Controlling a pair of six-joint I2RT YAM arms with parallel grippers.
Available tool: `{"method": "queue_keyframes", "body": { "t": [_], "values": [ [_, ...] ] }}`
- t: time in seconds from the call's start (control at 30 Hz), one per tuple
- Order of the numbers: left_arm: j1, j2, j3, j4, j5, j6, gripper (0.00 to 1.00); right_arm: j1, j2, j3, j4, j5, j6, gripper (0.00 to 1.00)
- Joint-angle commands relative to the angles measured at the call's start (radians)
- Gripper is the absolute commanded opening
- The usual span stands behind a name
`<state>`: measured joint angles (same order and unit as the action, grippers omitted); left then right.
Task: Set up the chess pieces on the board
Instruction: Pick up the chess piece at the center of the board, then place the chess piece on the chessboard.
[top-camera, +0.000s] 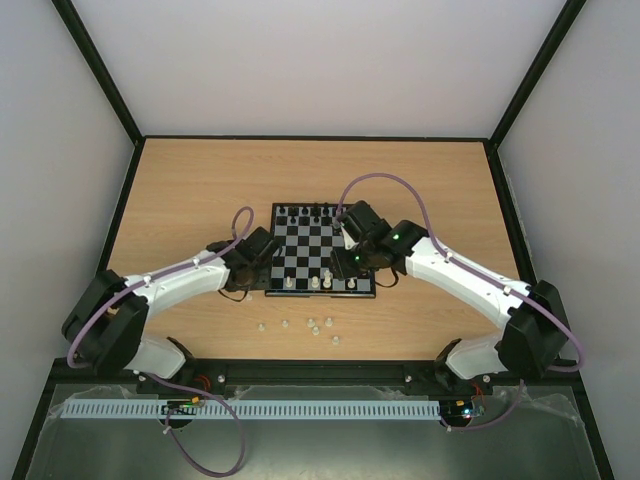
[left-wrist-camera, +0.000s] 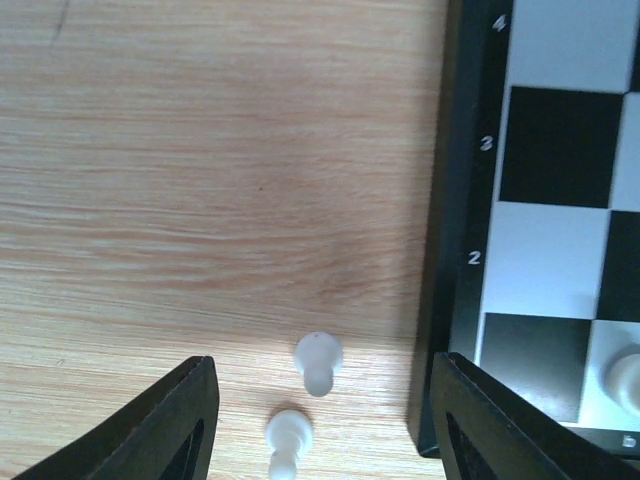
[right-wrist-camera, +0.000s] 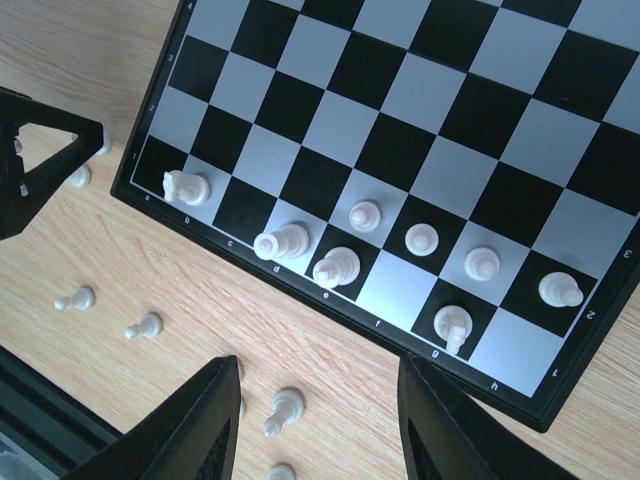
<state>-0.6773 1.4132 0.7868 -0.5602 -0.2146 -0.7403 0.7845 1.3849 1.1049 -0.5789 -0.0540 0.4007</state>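
The board (top-camera: 300, 250) lies flat mid-table, with black pieces (top-camera: 310, 212) on its far row and white pieces (top-camera: 320, 283) along its near rows. My left gripper (top-camera: 258, 268) is open and empty at the board's left near corner. In its wrist view the gripper (left-wrist-camera: 322, 410) straddles two white pawns (left-wrist-camera: 318, 362) standing on the wood beside the board edge (left-wrist-camera: 445, 250). My right gripper (top-camera: 352, 262) is open and empty over the board's near right part. In its wrist view the gripper (right-wrist-camera: 315, 430) hovers above a loose white piece (right-wrist-camera: 283, 410) lying off the board (right-wrist-camera: 330, 130).
Several loose white pieces (top-camera: 310, 325) lie on the wood in front of the board, and they also show in the right wrist view (right-wrist-camera: 144, 325). A finger of the left gripper (right-wrist-camera: 30, 160) shows at that view's left edge. Dark rails edge the table.
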Motion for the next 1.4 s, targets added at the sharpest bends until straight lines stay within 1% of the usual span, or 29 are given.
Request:
{"method": "queue_keyframes", "body": {
  "t": [0.0,0.13,0.2,0.43,0.63,0.8,0.93,1.03,1.2,1.37],
  "values": [
    [0.006,0.032,0.015,-0.061,0.004,0.013,0.62,-0.004,-0.025,-0.023,0.001,-0.033,-0.015,0.44],
    [0.007,0.054,0.016,-0.062,0.013,0.016,0.63,-0.004,-0.029,-0.029,0.004,-0.036,-0.016,0.44],
    [0.008,0.063,0.014,-0.058,0.018,0.018,0.61,-0.004,-0.032,-0.032,0.006,-0.039,-0.016,0.44],
    [0.01,0.089,0.024,-0.048,0.027,0.033,0.39,-0.004,-0.029,-0.035,0.007,-0.037,-0.016,0.44],
    [0.024,0.092,0.016,-0.044,0.031,0.046,0.28,-0.004,-0.027,-0.036,0.004,-0.024,-0.016,0.44],
    [0.038,0.095,0.02,-0.04,0.036,0.063,0.09,-0.004,-0.026,-0.036,0.004,-0.022,-0.017,0.44],
    [0.039,0.1,0.039,-0.058,0.039,0.078,0.05,-0.004,-0.025,-0.035,0.004,-0.018,-0.018,0.44],
    [0.038,0.081,0.086,-0.105,0.033,0.09,0.04,-0.005,-0.031,-0.036,0.002,-0.01,-0.017,0.44],
    [0.038,0.064,0.242,-0.204,0.019,0.133,0.04,-0.004,-0.043,-0.027,-0.004,0.006,-0.015,0.44],
    [0.015,0.122,0.398,-0.251,0.043,0.181,0.05,-0.005,-0.057,-0.015,-0.011,0.036,-0.012,0.44]
  ]
}}
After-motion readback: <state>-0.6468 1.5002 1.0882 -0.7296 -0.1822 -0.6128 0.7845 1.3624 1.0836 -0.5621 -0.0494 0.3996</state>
